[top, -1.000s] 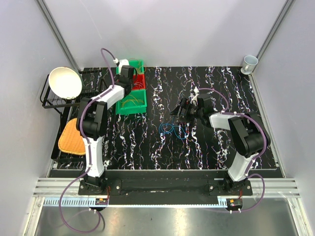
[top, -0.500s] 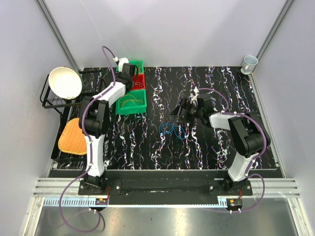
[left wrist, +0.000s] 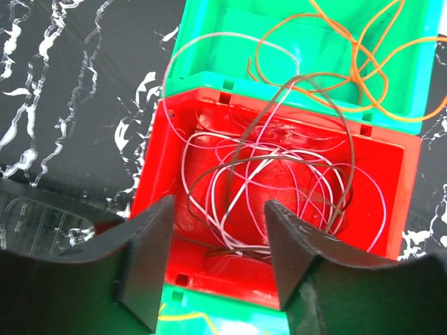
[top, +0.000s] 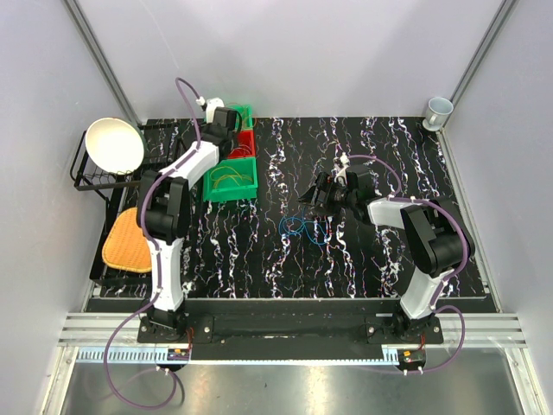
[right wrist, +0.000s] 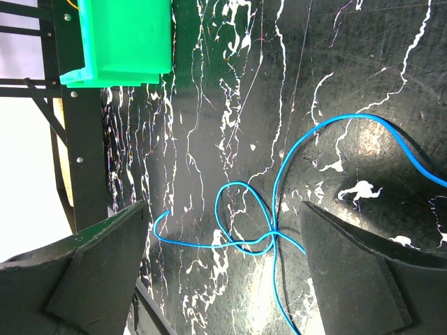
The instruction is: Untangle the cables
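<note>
Wire (right wrist: 349, 117) under the open right claw (right wrist: 223, 209) is thin, light, floppy; pinch it at its knot (right wrist: 274, 241). Left claw (left wrist: 218, 206) hangs open over the red bin (left wrist: 155, 164).

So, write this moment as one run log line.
left hand: open, above red bin | right hand: open, above blue cable | held: nothing

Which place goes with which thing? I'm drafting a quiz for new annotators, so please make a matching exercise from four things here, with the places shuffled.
Things:
1. blue cable
2. orange cable
3. white cables
4. cup

Places:
A. in the red bin
B. by the far right corner of the table
C. in a green bin
D. loose on the table

Pairs: 1-D, 2-C, 3-A, 4-B.
</note>
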Available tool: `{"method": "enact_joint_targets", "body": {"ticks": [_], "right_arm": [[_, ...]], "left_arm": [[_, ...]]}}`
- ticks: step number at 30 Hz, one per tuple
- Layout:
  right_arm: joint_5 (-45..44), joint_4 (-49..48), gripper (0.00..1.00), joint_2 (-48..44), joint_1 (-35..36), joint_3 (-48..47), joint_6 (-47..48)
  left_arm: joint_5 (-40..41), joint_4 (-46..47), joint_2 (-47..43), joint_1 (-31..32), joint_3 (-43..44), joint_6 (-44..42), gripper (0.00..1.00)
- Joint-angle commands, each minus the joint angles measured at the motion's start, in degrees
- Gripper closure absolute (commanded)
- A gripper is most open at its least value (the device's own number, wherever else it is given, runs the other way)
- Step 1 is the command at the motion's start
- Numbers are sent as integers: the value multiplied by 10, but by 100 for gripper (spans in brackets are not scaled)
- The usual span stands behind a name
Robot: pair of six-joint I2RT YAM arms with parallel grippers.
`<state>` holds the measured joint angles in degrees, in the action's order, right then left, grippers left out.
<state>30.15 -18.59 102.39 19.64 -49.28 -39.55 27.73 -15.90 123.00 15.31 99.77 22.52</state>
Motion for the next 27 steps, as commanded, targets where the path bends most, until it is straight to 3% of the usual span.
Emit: {"method": "enact_joint_targets", "body": {"ticks": [1, 14, 19, 27], "right_arm": [[12, -13, 8, -8, -2, -17, -3], [10, -10, 8, -7, -2, -19, 0], [7, -7, 8, -7, -2, -19, 3], [4, -4, 8, -10, -2, -20, 4]], "left_arm": [[11, 6, -67, 5, 32, 4, 37], [-18, -9, -136, 25, 29, -19, 27], [-85, -10, -198, 29, -34, 4, 27], [-105, -17, -288, 63, -157, 19, 29]]}}
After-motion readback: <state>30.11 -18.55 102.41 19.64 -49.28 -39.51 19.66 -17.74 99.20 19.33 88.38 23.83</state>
